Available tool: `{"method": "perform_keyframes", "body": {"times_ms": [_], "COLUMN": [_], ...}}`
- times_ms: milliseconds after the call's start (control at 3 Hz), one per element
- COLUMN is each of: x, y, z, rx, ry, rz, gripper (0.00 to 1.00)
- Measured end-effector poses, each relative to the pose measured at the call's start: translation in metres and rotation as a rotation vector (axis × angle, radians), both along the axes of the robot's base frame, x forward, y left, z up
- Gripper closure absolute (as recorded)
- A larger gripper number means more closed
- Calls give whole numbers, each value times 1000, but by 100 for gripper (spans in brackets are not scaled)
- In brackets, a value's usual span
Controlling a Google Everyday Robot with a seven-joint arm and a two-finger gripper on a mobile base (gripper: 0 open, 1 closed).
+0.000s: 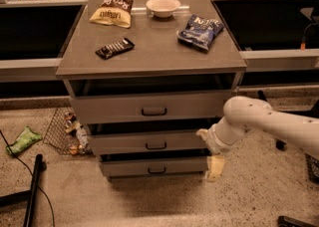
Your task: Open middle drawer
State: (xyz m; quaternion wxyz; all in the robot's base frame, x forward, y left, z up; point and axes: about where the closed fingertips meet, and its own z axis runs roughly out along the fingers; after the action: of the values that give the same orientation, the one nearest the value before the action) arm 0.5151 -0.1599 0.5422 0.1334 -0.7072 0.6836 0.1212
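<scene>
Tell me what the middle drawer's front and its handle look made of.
Middle drawer: grey, matte, even front with no shine; painted board or laminate, possibly metal. Handle: small dark bar, metal or plastic, cannot tell. The gripper hangs beside the bottom drawer's right end.

I see the middle drawer (124, 144) as the second of three grey flat fronts, under the top drawer (109, 107) and above the bottom drawer (129, 167). Its front stands upright and level, and its small dark bar handle (156, 146) sits at the centre. A dark gap runs along its top edge; I cannot tell if it is pulled out. My gripper (215, 167) hangs just below its right end.
</scene>
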Motion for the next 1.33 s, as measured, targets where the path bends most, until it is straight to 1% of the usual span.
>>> {"method": "perform_keyframes", "body": {"times_ms": [333,667,1000,1333], "x": [29,59,59,74], "y": [-2,7,7,10], "z": [-61,-87,-87,-79], "rx": [0,16,16,9], "ry": [-32,-97,-97,-155], "rz": [79,148,148,130], "gripper": [0,0,0,0]}}
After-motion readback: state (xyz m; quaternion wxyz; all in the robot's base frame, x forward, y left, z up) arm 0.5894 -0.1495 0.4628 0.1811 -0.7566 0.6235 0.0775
